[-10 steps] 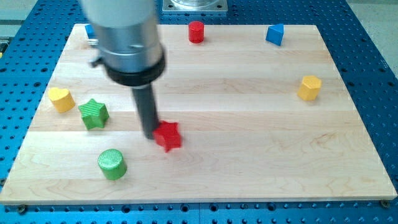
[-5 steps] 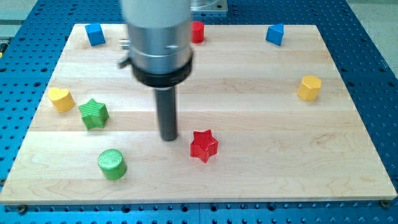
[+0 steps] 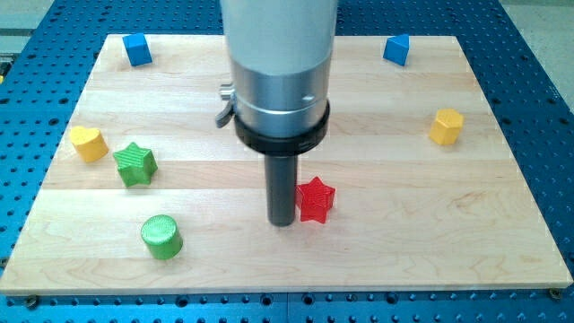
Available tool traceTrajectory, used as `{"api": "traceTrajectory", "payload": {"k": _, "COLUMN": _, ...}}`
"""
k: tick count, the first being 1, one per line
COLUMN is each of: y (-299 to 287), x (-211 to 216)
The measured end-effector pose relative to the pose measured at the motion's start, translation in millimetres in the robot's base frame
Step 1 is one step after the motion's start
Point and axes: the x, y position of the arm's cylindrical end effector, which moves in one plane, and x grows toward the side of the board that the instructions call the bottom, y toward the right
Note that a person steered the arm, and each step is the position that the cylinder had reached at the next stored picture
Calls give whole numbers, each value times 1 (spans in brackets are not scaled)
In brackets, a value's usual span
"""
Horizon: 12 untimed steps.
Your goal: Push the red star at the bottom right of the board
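The red star [image 3: 316, 200] lies on the wooden board [image 3: 404, 224], a little below the middle of the view. My tip [image 3: 282, 222] stands on the board right against the star's left side, touching it or nearly so. The rod rises from there into the wide grey arm body, which hides the board's top middle.
A green star [image 3: 135, 164], a yellow block [image 3: 88, 143] and a green cylinder [image 3: 161, 238] lie at the left. Blue blocks sit at the top left [image 3: 136, 48] and top right [image 3: 396, 48]. A yellow block [image 3: 446, 126] is at the right.
The red star has moved to the right across the board. My tip has followed it rightward and stays at its left side. The red cylinder at the top is now hidden behind the arm.
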Motion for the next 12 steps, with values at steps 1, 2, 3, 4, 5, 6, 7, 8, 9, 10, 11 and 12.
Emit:
{"api": "traceTrajectory", "payload": {"k": 1, "y": 52, "x": -6}}
{"api": "traceTrajectory", "payload": {"k": 2, "y": 108, "x": -1}}
{"api": "traceTrajectory", "payload": {"k": 3, "y": 82, "x": -29}}
{"api": "traceTrajectory", "payload": {"k": 4, "y": 110, "x": -33}}
{"api": "traceTrajectory", "payload": {"k": 5, "y": 140, "x": -44}}
{"api": "traceTrajectory", "payload": {"k": 6, "y": 161, "x": -60}}
{"api": "traceTrajectory", "payload": {"k": 7, "y": 193, "x": -36}}
{"api": "traceTrajectory", "payload": {"k": 8, "y": 228, "x": 7}}
{"api": "traceTrajectory", "payload": {"k": 9, "y": 237, "x": 21}}
{"api": "traceTrajectory", "payload": {"k": 10, "y": 239, "x": 2}}
{"api": "traceTrajectory", "payload": {"k": 11, "y": 203, "x": -20}}
{"api": "traceTrajectory", "payload": {"k": 12, "y": 80, "x": -29}}
